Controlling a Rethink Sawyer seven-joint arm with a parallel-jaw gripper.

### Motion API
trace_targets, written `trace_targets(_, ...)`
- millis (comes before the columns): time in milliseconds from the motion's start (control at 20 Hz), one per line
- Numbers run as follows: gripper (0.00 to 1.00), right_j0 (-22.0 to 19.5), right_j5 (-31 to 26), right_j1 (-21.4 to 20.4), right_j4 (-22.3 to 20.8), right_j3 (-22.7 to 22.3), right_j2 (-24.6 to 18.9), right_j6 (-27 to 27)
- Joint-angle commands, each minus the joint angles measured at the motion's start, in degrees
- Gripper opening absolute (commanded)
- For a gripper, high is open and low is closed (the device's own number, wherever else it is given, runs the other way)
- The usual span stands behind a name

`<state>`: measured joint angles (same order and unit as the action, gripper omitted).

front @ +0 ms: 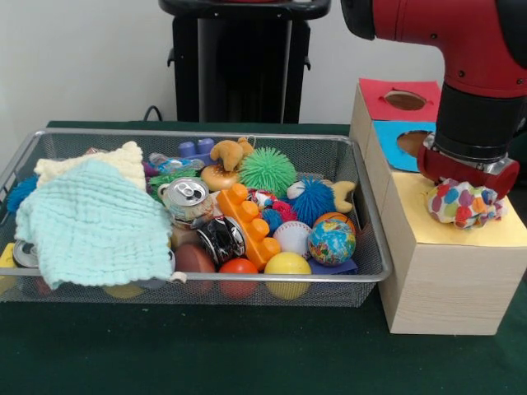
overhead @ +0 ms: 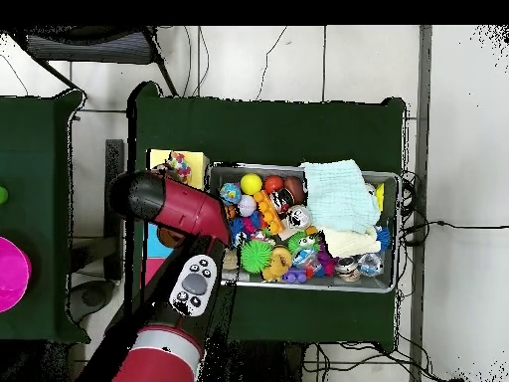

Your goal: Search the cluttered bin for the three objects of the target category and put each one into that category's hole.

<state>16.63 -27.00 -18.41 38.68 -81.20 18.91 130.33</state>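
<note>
The wire mesh bin (front: 206, 132) fills the left and middle of the front view, packed with toys; it also shows in the overhead view (overhead: 298, 168). My gripper (front: 466, 174) hangs over the yellow top (front: 498, 234) of the wooden box to the right of the bin. One dotted cloth (front: 463, 204) is bunched into a ball right under the gripper, low over the yellow top. It also shows in the overhead view (overhead: 179, 164). The cloth hides the yellow hole and the gripper's lower end. No other dotted cloth shows in the bin.
A mint waffle cloth (front: 90, 222) and a cream waffle cloth (front: 111, 160) cover the bin's left part. Balls, a can (front: 188, 197), an orange brick (front: 247, 224) and a globe ball (front: 332, 241) fill the rest. Blue-topped (front: 412, 141) and red-topped (front: 405, 99) openings lie behind the yellow top.
</note>
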Motion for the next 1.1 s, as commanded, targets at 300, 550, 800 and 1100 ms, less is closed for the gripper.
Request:
trace_targets(300, 0.00, 0.66, -6.13, -4.14, -4.08, -10.77, -4.30, 6.26)
trace_targets(550, 0.00, 2.26, -6.54, -6.31, -4.42, -12.02, -2.14, 7.79)
trace_targets(800, 0.00, 2.94, -6.28, -7.77, -4.39, -13.13, -2.09, 8.37)
trace_targets(1100, 0.00, 3.99, -6.60, -7.22, -4.43, -12.71, -1.01, 9.63)
